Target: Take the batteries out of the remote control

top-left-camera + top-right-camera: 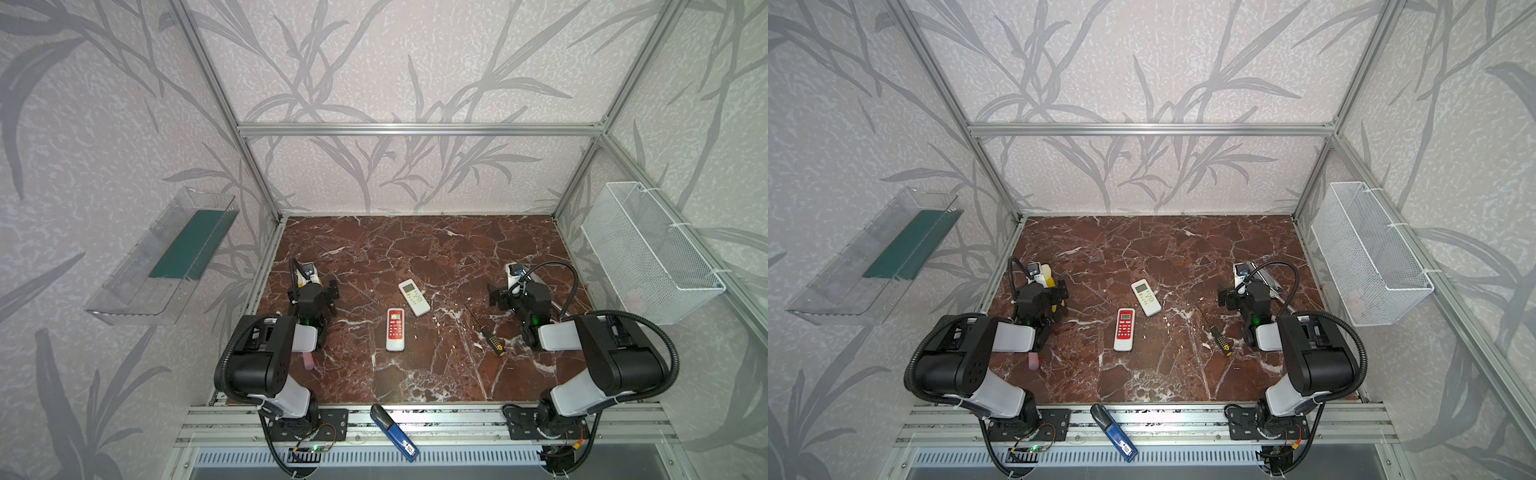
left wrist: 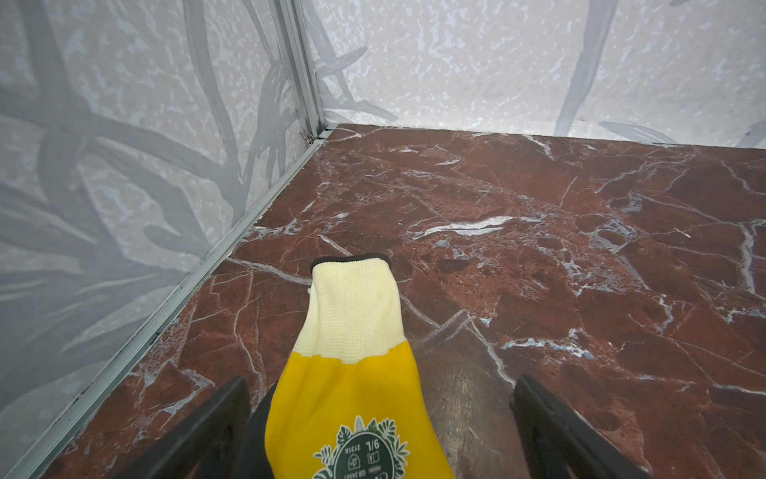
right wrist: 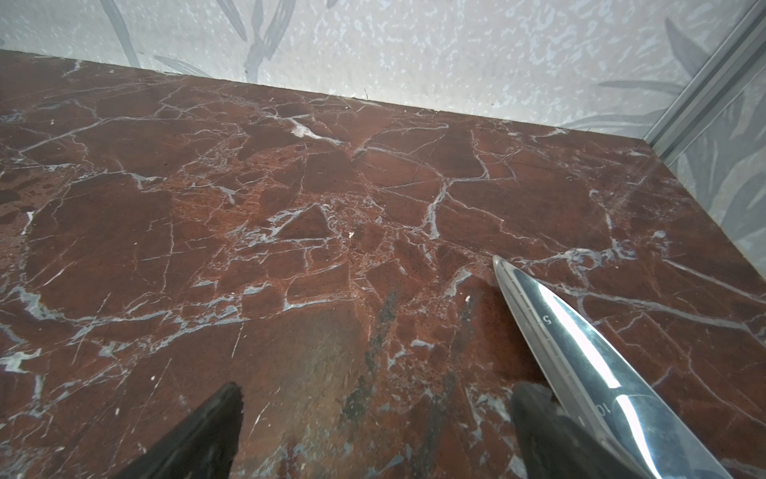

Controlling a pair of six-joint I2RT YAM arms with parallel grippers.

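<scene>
A glossy red-brown worktop [image 1: 415, 249] with a marble pattern and white veins sits inside an aluminium-framed booth with grey leaf-print walls.

Two slim plastic remotes with rounded corners lie flat near the middle, buttons up. One is a white remote [image 1: 414, 297] [image 1: 1146, 297], set at an angle. The other is a red-and-white remote [image 1: 395, 329] [image 1: 1124, 329], near it towards the front and not touching.

No batteries can be seen. Both remotes lie on their backs, so the battery compartments are hidden.

One screwdriver [image 1: 492, 340] [image 1: 1221, 343], with a thin shaft and a black-and-yellow handle, lies to the right of the remotes.

There are two black-and-white arms, one at each side.

- **Left arm:** The left gripper [image 1: 331, 296] is spread wide and holds nothing. In the wrist view its dark fingers [image 2: 199, 435] flank one knitted glove [image 2: 352, 331], which has a cream cuff and a yellow rubbery palm.
- **Right arm:** The right gripper [image 1: 496, 297] is also spread wide and holds nothing. A shiny, pointed metal blade [image 3: 580, 352] with scale marks lies just beside one of its fingers [image 3: 547, 431].

One small pale pink piece [image 1: 308, 361] lies by the left arm. One blue-and-black tool [image 1: 392, 432] rests on the front rail.

One clear plastic tray [image 1: 124, 291] hangs on the left wall. One white wire-mesh basket [image 1: 648, 249] hangs on the right wall.
</scene>
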